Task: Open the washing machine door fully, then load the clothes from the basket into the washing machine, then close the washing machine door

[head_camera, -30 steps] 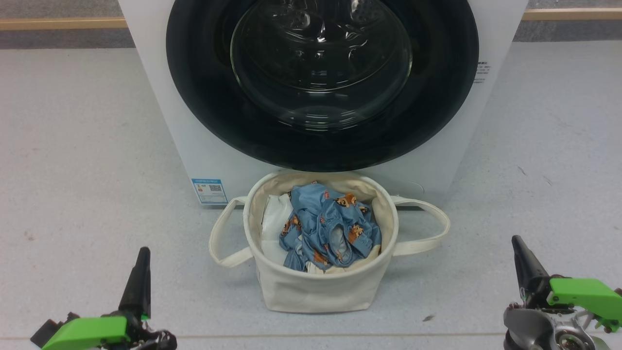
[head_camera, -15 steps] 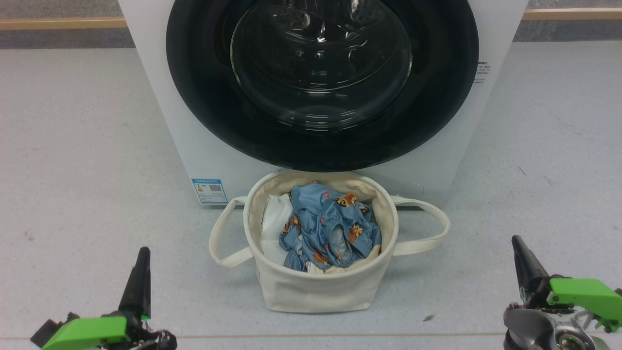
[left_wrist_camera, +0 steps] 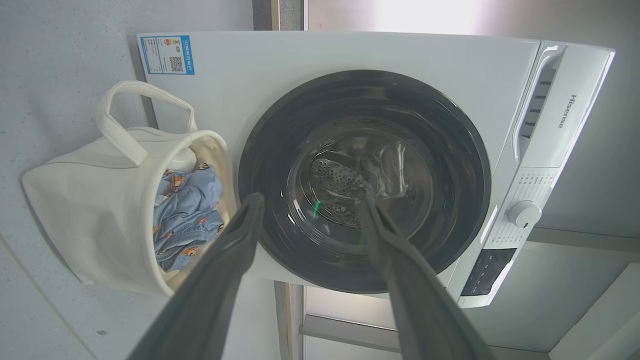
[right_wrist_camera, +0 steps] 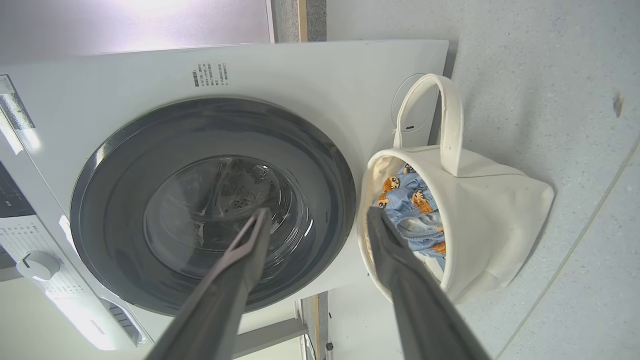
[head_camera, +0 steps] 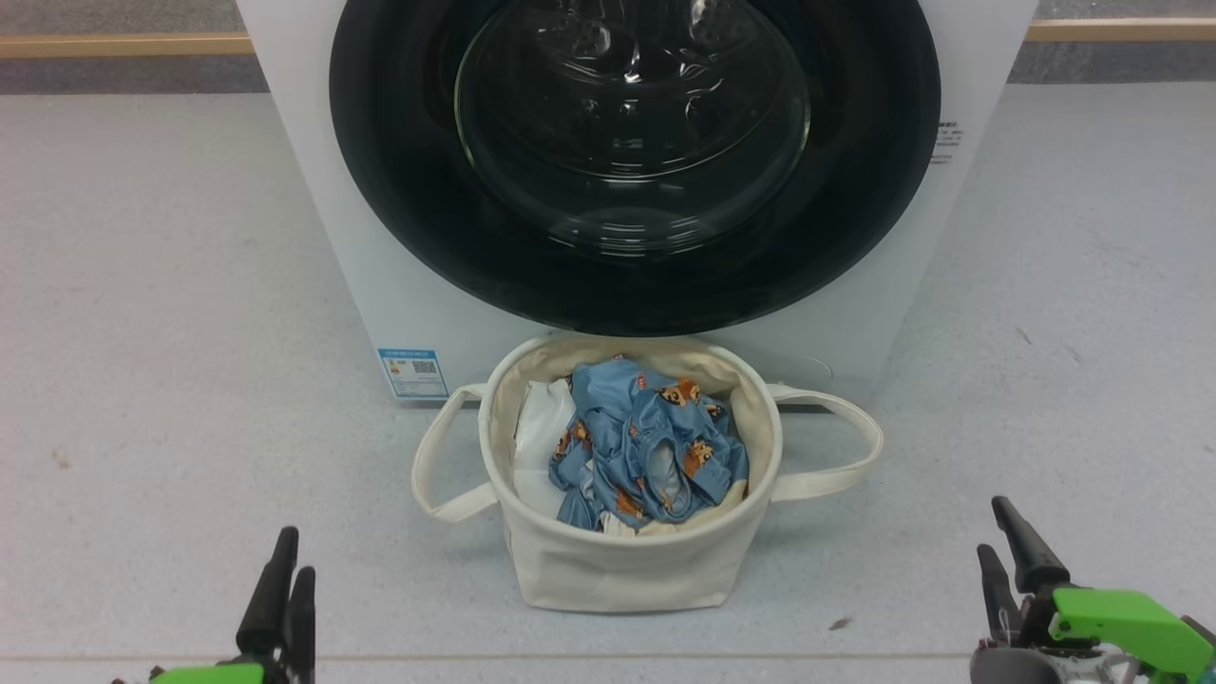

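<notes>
The washing machine door (head_camera: 635,275), with glossy black rim and bulging clear glass, is found shut against the front of the washing machine (head_camera: 855,332), a white front-loader. The brand "Hisense" (left_wrist_camera: 566,111) is read on the upper panel in the left wrist view, beside a round white dial (left_wrist_camera: 523,214) and a dark display strip (left_wrist_camera: 487,272). A small blue label (head_camera: 413,372) carrying a QR code is fixed at one lower front corner; its print is too small to be read. A block of fine printed text (head_camera: 944,142) is noted near the door's other side and is likewise illegible. The basket (head_camera: 617,570), cream canvas with two looping straps, is set on the floor (head_camera: 142,332) just in front of the machine, below the door. The clothes (head_camera: 655,446), blue with orange-brown animals, are lying inside it beside a white lump (head_camera: 541,437). The floor is pale grey and speckled, with one dark speck (head_camera: 838,623) near the basket. A wooden strip (head_camera: 114,45) runs along the base of the far wall. The left tool (head_camera: 295,554) and the right tool (head_camera: 991,525) are held low, well apart from the basket, each released with fingers spread and nothing grasped.
</notes>
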Controlling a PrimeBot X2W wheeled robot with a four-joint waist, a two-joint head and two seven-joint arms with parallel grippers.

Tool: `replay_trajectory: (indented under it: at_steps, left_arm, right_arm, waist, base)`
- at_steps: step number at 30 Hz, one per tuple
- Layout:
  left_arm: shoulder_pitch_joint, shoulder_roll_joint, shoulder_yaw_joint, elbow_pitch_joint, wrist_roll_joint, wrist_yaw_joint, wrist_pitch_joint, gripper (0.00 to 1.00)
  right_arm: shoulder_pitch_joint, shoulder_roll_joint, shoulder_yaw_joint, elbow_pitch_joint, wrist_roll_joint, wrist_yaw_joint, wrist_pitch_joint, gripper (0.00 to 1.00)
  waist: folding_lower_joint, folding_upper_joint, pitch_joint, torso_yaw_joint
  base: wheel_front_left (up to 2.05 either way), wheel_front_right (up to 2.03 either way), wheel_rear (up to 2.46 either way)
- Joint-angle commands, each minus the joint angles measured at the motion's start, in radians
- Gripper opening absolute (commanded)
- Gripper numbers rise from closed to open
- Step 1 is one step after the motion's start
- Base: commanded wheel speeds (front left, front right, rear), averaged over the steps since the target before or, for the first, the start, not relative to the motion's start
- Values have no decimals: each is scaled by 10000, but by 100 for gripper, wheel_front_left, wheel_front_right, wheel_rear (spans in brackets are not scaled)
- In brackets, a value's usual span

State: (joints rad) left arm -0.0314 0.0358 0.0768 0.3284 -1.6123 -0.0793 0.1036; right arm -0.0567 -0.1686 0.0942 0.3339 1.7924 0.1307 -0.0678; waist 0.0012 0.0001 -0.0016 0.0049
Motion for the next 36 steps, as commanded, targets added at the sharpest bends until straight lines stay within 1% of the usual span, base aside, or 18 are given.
replay_trajectory:
  at_steps: [1,8,20,25,28,33,36]
  left_arm:
    - [-545,121,69,-360,33,8,-50,100]
    - [-735,206,95,-416,129,116,-114,100]
    - [-994,449,-41,-672,562,31,-252,100]
    - [-1087,675,-236,-787,1096,-31,-417,100]
    - [-1151,850,-384,-815,1525,-66,-575,100]
    - [-1270,1265,-851,-781,2701,-99,-957,100]
    - [-1360,1522,-1212,-667,3581,-22,-1138,100]
  right_arm:
    - [-504,-89,-64,-283,6,0,-67,100]
    - [-707,-39,-88,-395,-139,0,-172,100]
    - [-975,-70,65,-693,-825,0,-369,100]
    - [-1124,-224,303,-839,-1797,0,-472,100]
    - [-1230,-294,399,-915,-2621,0,-522,100]
    - [-1351,-322,596,-929,-4045,0,-601,100]
    - [-1417,-322,732,-872,-4824,0,-648,100]
  waist:
    - [-7,-1,-1,13]
    - [-11,-1,-2,67]
    - [-11,-1,-29,168]
    - [-11,-1,-39,223]
    - [-11,-1,-41,254]
    - [-11,-1,-45,304]
    - [-11,-1,-50,334]
  base:
    - [0,0,0]
    - [0,0,0]
    - [0,0,0]
    - [0,0,0]
    - [0,0,0]
    - [0,0,0]
    - [0,0,0]
